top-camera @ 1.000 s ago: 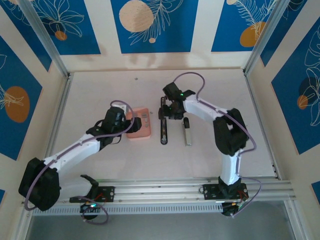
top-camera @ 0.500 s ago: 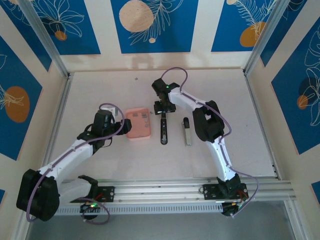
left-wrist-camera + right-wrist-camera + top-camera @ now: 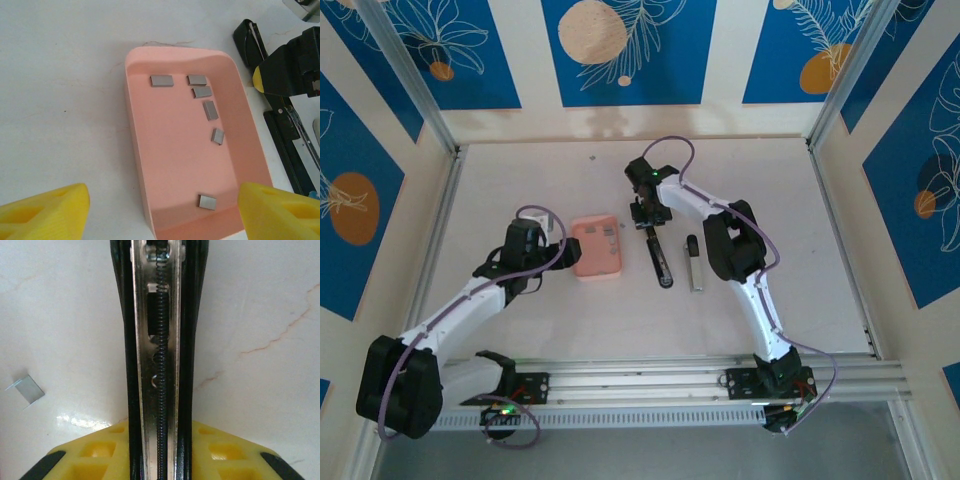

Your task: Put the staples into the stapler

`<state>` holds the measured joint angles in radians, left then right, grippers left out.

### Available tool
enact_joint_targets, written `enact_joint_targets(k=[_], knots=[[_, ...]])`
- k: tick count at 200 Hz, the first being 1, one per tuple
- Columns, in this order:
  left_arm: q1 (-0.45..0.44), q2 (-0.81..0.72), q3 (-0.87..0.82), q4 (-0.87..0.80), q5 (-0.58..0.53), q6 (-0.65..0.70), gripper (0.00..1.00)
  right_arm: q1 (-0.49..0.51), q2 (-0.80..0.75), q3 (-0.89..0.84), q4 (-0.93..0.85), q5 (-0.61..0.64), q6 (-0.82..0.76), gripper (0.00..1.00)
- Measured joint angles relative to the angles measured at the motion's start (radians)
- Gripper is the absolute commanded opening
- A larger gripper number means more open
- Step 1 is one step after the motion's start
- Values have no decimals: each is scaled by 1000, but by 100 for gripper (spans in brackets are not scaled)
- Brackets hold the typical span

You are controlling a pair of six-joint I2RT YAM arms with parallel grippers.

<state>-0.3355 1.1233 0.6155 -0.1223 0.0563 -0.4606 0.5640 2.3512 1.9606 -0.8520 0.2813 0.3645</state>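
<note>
right fingers (image 3: 90, 462) clamp the stapler (image 3: 160, 340) at one end on the table (image 3: 520, 180); it may pivot or slip. left fingers (image 3: 45, 210) stand wide above the staples (image 3: 210, 110) in their box (image 3: 170, 160); thin strips may scatter.

— Any lettering on the pink box (image 3: 170, 165)?
— None legible; plain salmon inside, grey staple strips (image 3: 161, 80) unmarked.
— On the stapler (image 3: 160, 340)?
— Nothing to read; bare metal channel and coiled spring, no brand, no numbers.
— Wall panels (image 3: 620, 50)?
— Painted leaves and circles only, no words or signs.
</note>
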Motion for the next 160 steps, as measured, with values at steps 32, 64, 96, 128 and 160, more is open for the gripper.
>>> enact_joint_targets(k=[32,64,96,128,160], knots=[[6,-11,0,-9,16,31,78,8,-99,-163,101,0,-5,22],[8,-43,-4,4,64,97,77,28,-251,-388,206,-5,-25,19],[8,-56,-26,59,129,176,76,67,-431,-615,372,-43,-77,18],[10,-58,-58,138,229,288,73,108,-578,-803,562,-97,-136,17],[11,-69,-99,217,364,415,69,128,-668,-979,766,-195,-194,16]])
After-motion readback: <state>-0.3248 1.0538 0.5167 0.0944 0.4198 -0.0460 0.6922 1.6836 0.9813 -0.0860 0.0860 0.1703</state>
